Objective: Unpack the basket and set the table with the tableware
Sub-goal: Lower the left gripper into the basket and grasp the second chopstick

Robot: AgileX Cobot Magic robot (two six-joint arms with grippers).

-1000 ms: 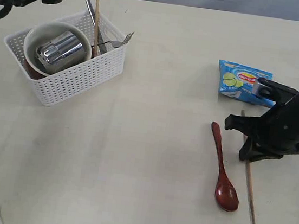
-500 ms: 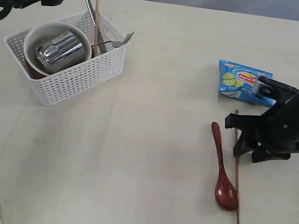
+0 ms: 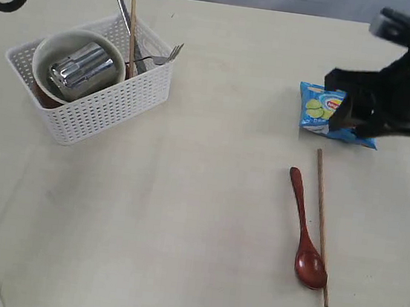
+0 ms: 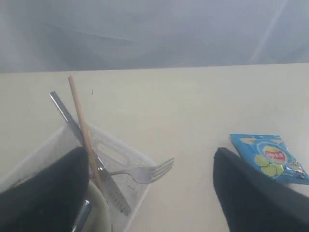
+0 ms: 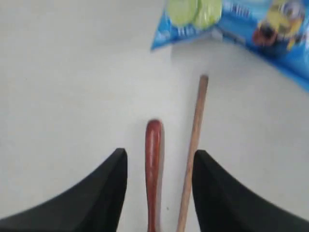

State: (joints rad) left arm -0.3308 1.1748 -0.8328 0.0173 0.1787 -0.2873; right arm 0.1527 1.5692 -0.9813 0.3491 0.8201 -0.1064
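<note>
The white basket [image 3: 114, 101] stands at the far left of the table [image 3: 182, 218]. It holds a cream bowl [image 3: 49, 48] with the steel cup [image 3: 84, 70] lying in it, a knife [image 3: 122, 5], a fork [image 3: 165, 55] and one upright chopstick [image 3: 132, 17]. A red-brown plate edge [image 3: 41, 96] shows under the bowl. The wooden spoon [image 3: 305, 233] and the other chopstick [image 3: 321, 224] lie side by side on the table at the right. My right gripper [image 3: 358, 121] hovers open above their far ends, holding nothing. My left gripper [image 4: 149, 193] is open above the basket's corner.
A blue snack packet [image 3: 330, 113] lies just beyond the spoon and chopstick, partly under the right arm. In the right wrist view the spoon handle [image 5: 153, 164] and chopstick [image 5: 194, 140] show between the black fingers [image 5: 91, 198].
The right gripper let go of the chopstick, which now lies closer beside the spoon, then rose and moved back over the snack packet. The left arm barely moved.
</note>
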